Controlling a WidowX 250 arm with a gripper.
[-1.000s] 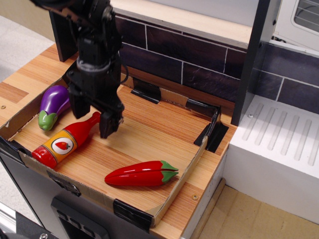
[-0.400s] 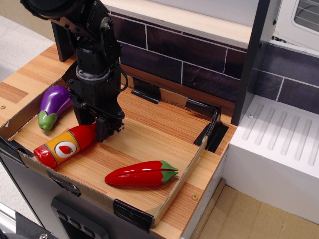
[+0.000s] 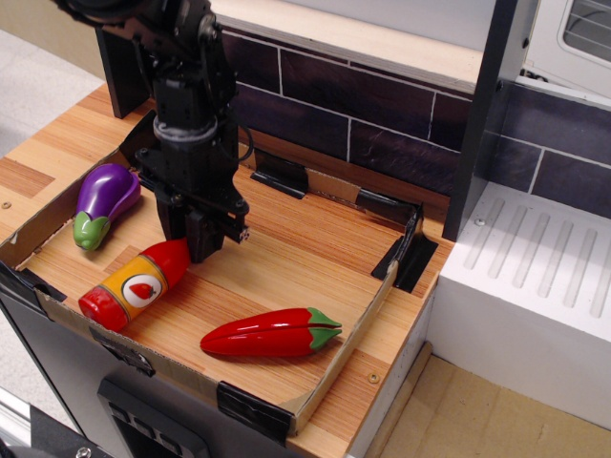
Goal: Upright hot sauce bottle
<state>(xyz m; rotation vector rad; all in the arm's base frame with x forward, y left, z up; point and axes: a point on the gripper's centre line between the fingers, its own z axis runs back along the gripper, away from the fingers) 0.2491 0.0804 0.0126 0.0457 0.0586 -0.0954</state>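
The hot sauce bottle (image 3: pixel 138 286) is glossy red with an orange-yellow label and a white oval. It lies tilted at the front left of the wooden tray (image 3: pixel 348 336), base toward the front edge and neck pointing up and back. My black gripper (image 3: pixel 198 250) comes down from above and is shut on the bottle's neck, which its fingers hide. The neck end looks slightly raised off the tray floor.
A purple eggplant (image 3: pixel 103 202) lies at the tray's left wall, close to the gripper. A red chili pepper (image 3: pixel 272 333) with a green stem lies at the front middle. Black clamps (image 3: pixel 409 250) hold the tray's back right corner. A white ribbed drainer (image 3: pixel 544 277) stands to the right.
The gripper closed on the bottle's neck. The bottle has swung, its neck staying about where it was and its base sliding a little to the right.
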